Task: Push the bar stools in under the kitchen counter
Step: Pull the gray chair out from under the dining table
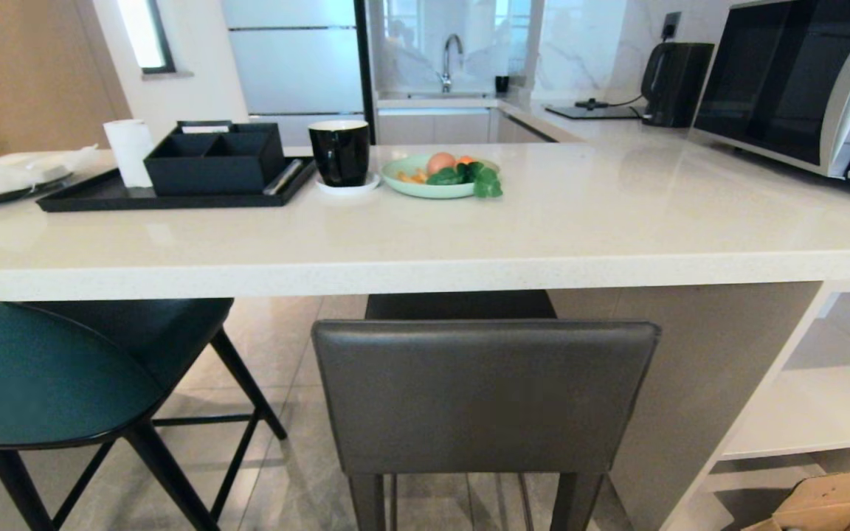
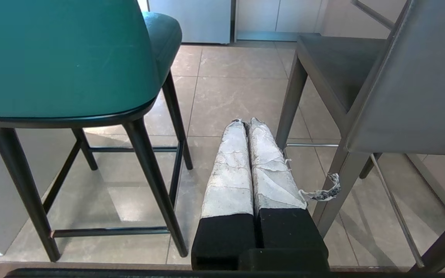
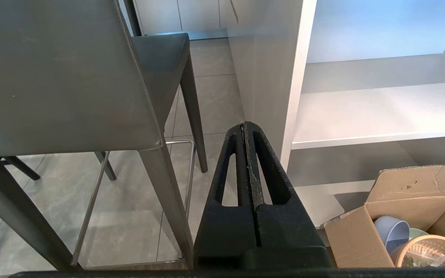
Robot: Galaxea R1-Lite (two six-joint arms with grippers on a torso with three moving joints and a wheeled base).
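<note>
Kitchen counter (image 1: 425, 258): long white slab, long axis running 9 to 3 o'clock across the head view.
Dark grey bar stool (image 1: 484, 398): dead ahead at 12, seat partly under the slab, back outside.
Teal bar stool (image 1: 49, 376): at 10 o'clock, seemingly less tucked, though its seat is cropped.
Left gripper (image 2: 245, 123): clenched, empty, between both stools, nearer the grey.
Right gripper (image 3: 244, 125): clenched, empty, beside the grey stool's right leg.
</note>
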